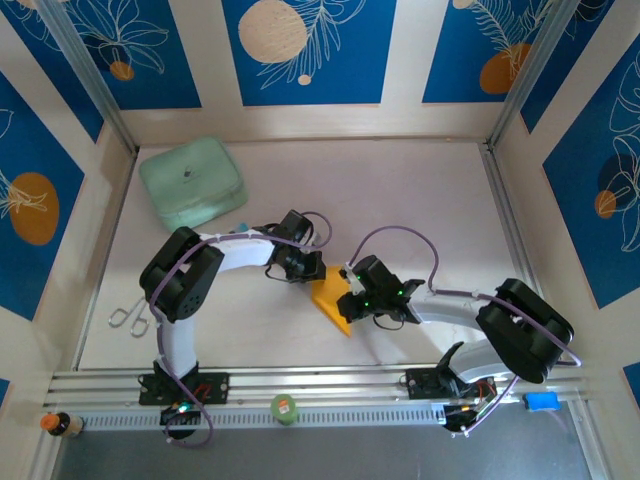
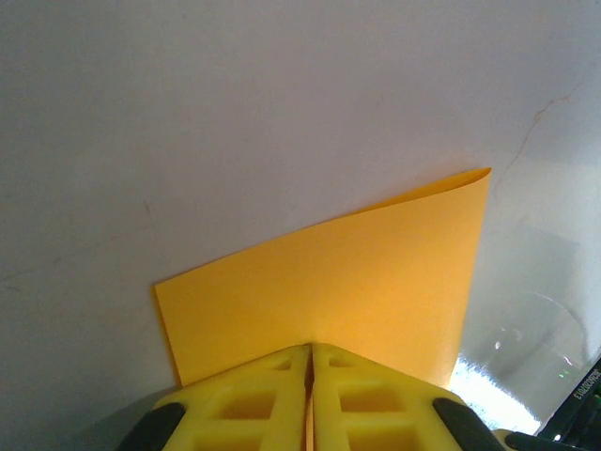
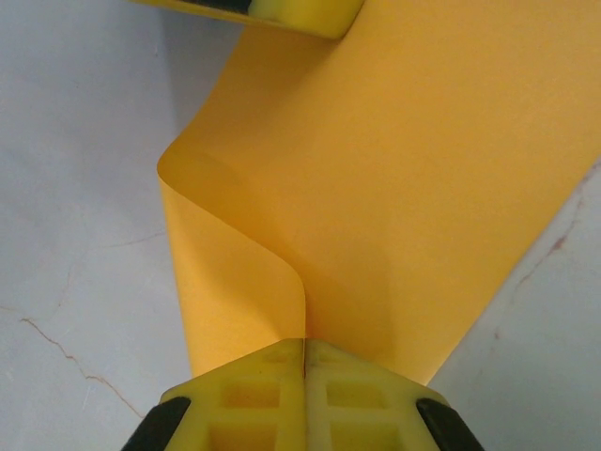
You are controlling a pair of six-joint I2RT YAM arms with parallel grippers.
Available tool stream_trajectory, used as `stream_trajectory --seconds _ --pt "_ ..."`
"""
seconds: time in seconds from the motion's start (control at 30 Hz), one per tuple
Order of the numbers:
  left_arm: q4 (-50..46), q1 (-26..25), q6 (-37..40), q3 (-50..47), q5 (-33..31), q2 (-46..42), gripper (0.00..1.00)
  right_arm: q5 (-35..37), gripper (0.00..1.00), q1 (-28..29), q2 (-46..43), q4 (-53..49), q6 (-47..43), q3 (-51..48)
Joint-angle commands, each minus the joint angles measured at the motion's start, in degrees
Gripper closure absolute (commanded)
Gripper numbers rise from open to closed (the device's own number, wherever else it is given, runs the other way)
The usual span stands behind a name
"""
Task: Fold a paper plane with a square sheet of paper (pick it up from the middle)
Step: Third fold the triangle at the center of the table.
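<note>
The square sheet of paper (image 1: 331, 297) is orange-yellow and hangs between my two grippers near the middle of the table, bent over on itself. My left gripper (image 1: 309, 268) is shut on its far edge; in the left wrist view the paper (image 2: 338, 291) spreads out ahead of the closed yellow fingers (image 2: 254, 399). My right gripper (image 1: 350, 299) is shut on the opposite edge. In the right wrist view the sheet (image 3: 394, 188) curls into a loose fold on the left, and the tip of the left gripper's finger (image 3: 300, 11) shows at the top.
A mint-green rounded box (image 1: 192, 182) sits at the back left. Scissors (image 1: 128, 318) lie at the left near the front edge. A green-capped item (image 1: 285, 408) and a small orange-topped bottle (image 1: 55, 424) rest on the front rail. Walls enclose the white table (image 1: 400, 200).
</note>
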Motion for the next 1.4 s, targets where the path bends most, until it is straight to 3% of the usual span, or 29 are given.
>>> stream_trajectory --seconds 0.0,1.0,1.27,1.37 --pt "-3.16 0.21 0.97 -0.91 -1.44 -0.12 0.89 -0.14 1.0 0.2 -0.68 -1.0 0.62 0.46" --pt "-4.98 0.23 1.87 0.63 -2.45 -0.55 0.89 0.56 1.0 0.44 3.62 -1.55 1.32 1.28" --pt "-10.26 0.38 4.59 5.44 -7.87 -6.07 0.6 0.26 1.0 0.5 4.06 -1.49 1.24 1.46" --pt "-8.97 0.37 3.63 3.33 -9.17 -10.07 0.57 0.39 1.0 0.55 4.26 -1.63 1.13 1.63"
